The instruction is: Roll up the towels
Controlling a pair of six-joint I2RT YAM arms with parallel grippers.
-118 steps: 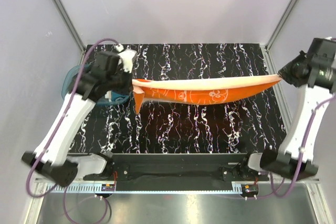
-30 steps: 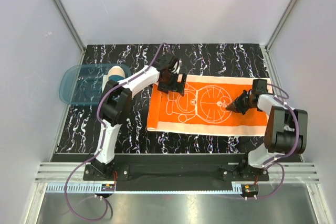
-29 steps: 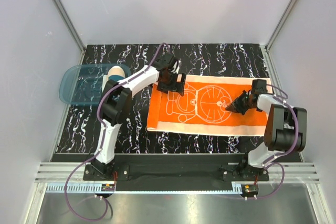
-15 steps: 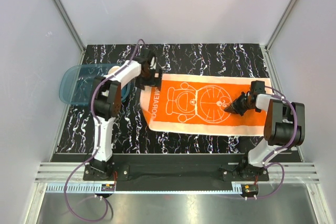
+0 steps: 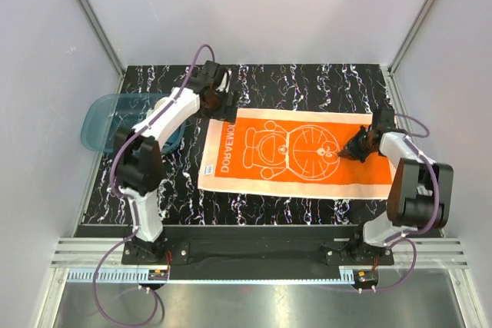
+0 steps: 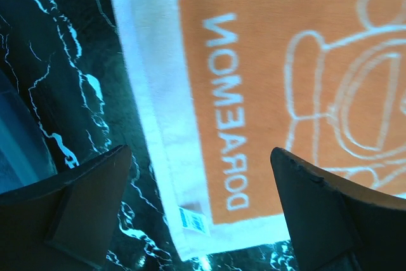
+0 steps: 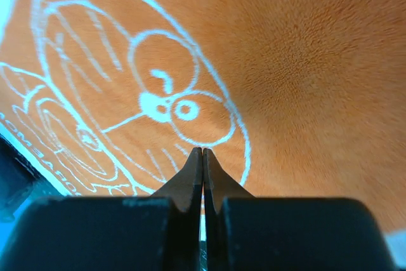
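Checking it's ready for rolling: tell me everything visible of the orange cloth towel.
The orange cloth towel lies spread flat, printed side up, on the black marbled table. Cream border, white outline cartoon figures, white lettering at its left end, a small tag at one corner. The shut right gripper seems to press its right part.

A black tabletop [image 5: 307,86] veined with white, like marble, fills the middle. Plain pale grey walls [image 5: 254,5] close it in at 9, 12 and 3 o'clock. 2 slim aluminium posts [image 5: 88,13] rise from its corners at 10 and 2 o'clock. At 6 o'clock runs a ridged metal rail [image 5: 84,253], then a brushed steel shelf [image 5: 254,305]. The light is soft and even.
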